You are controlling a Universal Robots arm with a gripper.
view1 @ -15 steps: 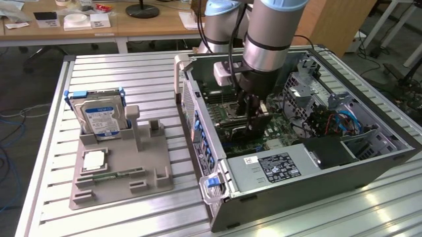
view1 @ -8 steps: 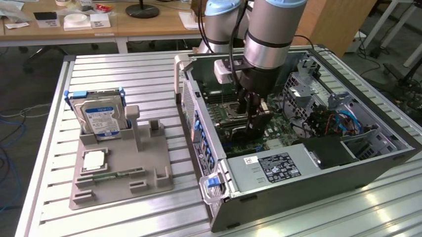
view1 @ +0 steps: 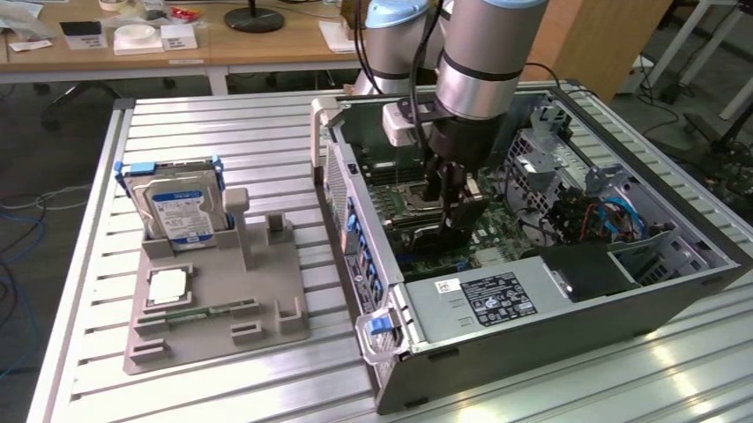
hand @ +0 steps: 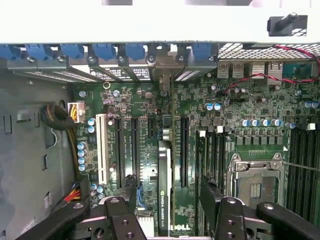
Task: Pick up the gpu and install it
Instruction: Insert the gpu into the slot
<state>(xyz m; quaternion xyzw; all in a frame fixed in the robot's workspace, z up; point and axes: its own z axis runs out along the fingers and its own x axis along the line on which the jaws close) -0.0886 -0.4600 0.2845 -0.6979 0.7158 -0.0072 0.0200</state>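
The gpu [hand: 164, 192] stands on edge in a motherboard slot inside the open computer case [view1: 659, 282], its dark top edge running toward the case's rear brackets. My gripper [hand: 170, 187] hangs right over it, open. One black finger [hand: 131, 192] is on one side of the card and the other finger [hand: 210, 196] on the opposite side, both clear of it. In the exterior view the gripper [view1: 453, 211] reaches down into the middle of the case, above the dark card [view1: 468, 220].
A grey fixture [view1: 235, 308] on the slatted table holds a hard drive [view1: 176, 211] upright and a green memory stick [view1: 206, 310] standing on its long edge. Inside the case are the CPU socket [hand: 255, 180], a white slot [hand: 103, 150], cables [hand: 60, 117] and the power supply [view1: 495, 300].
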